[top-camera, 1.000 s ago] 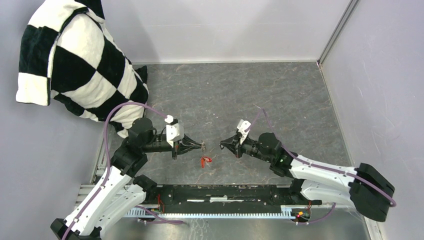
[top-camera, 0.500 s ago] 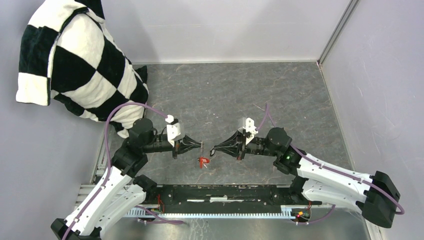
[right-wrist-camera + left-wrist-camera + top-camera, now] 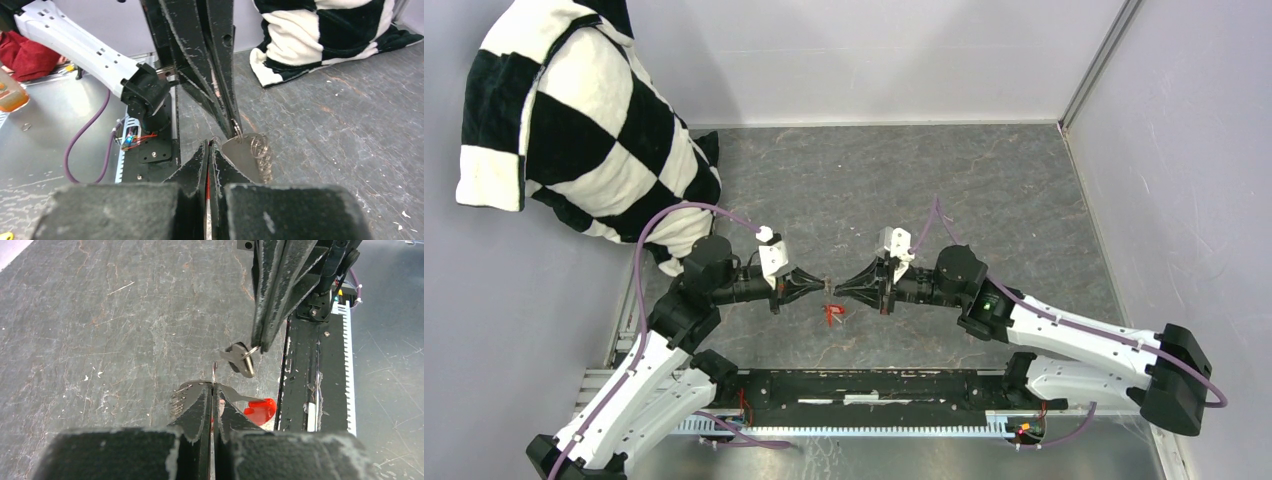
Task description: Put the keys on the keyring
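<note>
My left gripper (image 3: 822, 285) (image 3: 213, 385) is shut on the thin keyring (image 3: 214, 371), which shows edge-on just above its tips. A short silvery chain (image 3: 260, 150) hangs from the ring. The red fob (image 3: 832, 316) (image 3: 261, 410) sits just below both grippers. My right gripper (image 3: 838, 288) (image 3: 210, 144) is shut, its tips almost touching the left tips. A small dark-grey key (image 3: 239, 357) dangles at its fingertips, right beside the ring. A red sliver shows between the right jaws. I can make out the red-headed key.
A black-and-white checked cloth (image 3: 574, 130) (image 3: 325, 35) lies at the far left, against the wall. The black mounting rail (image 3: 874, 385) (image 3: 305, 390) runs along the near edge. Grey walls close off the back and right of the stone-patterned table (image 3: 984, 190).
My right gripper has moved left with the key until its tips meet the left gripper's tips. The left gripper has hardly moved. The red fob has shifted slightly.
</note>
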### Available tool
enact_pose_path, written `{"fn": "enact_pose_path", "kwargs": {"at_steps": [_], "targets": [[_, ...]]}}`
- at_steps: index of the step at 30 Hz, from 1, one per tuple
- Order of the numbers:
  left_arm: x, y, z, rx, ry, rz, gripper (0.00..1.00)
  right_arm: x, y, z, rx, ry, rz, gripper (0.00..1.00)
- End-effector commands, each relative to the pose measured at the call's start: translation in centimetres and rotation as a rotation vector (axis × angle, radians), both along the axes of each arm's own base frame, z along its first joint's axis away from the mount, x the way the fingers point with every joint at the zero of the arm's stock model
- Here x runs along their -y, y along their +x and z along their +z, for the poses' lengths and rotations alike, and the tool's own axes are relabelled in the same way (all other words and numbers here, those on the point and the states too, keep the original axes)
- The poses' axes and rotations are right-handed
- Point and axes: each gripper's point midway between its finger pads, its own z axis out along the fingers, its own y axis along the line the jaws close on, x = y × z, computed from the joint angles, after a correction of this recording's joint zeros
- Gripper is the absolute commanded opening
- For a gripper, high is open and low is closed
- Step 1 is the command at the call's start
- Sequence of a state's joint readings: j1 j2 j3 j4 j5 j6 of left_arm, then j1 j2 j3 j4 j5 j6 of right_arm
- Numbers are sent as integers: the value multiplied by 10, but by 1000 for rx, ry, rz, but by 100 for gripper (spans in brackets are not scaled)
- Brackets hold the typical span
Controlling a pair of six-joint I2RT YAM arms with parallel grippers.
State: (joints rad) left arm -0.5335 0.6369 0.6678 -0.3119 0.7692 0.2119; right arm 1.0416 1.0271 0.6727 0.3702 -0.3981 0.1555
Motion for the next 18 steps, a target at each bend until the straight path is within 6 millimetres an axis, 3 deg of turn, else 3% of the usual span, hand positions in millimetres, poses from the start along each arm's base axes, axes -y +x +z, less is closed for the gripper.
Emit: {"fn": "enact_pose_path", "kwargs": {"at_steps": [1, 18], "targets": [[1, 2, 10, 31, -21, 5, 2, -7, 12, 26, 39, 50, -55, 1], [0, 0, 7, 39, -7, -7, 2, -18, 12, 38, 26, 115, -40, 1]]}}
